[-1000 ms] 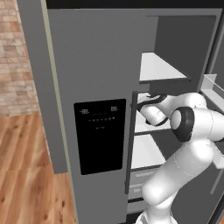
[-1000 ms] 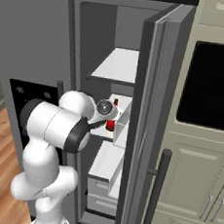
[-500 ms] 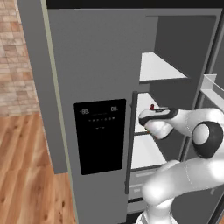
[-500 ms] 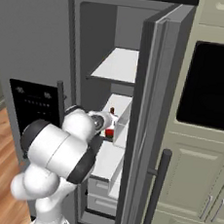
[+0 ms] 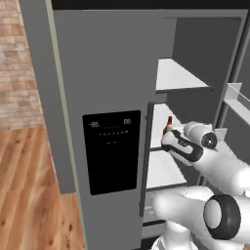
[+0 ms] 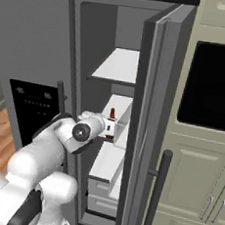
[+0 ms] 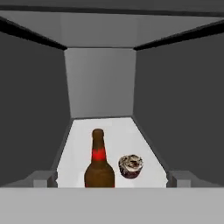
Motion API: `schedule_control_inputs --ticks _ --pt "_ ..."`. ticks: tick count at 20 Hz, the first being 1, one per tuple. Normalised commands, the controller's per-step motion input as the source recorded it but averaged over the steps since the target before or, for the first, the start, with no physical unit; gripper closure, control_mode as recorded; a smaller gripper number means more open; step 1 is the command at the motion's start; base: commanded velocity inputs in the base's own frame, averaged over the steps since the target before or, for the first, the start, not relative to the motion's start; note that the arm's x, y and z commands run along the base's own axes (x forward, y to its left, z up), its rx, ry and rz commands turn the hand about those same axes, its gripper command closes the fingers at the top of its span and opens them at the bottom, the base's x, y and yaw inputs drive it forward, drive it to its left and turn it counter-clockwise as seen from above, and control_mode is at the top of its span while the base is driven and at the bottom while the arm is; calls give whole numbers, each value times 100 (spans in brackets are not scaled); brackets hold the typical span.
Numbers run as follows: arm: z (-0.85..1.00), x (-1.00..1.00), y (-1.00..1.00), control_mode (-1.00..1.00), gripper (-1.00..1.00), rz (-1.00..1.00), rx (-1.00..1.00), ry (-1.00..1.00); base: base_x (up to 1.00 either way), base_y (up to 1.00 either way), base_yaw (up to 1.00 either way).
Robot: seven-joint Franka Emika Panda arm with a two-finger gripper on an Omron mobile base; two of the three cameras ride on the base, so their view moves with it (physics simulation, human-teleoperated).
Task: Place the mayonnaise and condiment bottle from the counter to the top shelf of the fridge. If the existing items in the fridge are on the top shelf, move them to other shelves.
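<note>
The gripper stands wide and empty at the front edge of a lower fridge shelf, where the red bottle and brownish item stand side by side. The top shelf appears bare, so relocation looks finished; next comes withdrawing and fetching the counter items.

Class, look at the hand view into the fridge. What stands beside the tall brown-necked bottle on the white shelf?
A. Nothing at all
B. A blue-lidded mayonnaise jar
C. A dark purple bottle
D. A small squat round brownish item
D: in the hand view a small squat round brownish item sits on the white shelf just right of the bottle, slightly apart from it.
</note>
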Motion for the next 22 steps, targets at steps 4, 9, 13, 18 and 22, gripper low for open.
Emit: schedule_control_inputs --ticks 4,9,13,18,22 --pt "100 -100 3 -100 -100 -10 12 29 0 0 0" --pt "100 -100 12 -100 -100 -9 15 36 0 0 0" --pt "94 -100 22 -100 -100 -4 16 44 0 0 0" --pt "10 -83 40 -100 -100 4 8 2 0 0 0" --pt "1 -8 9 -100 -100 3 0 -10 0 0 0"
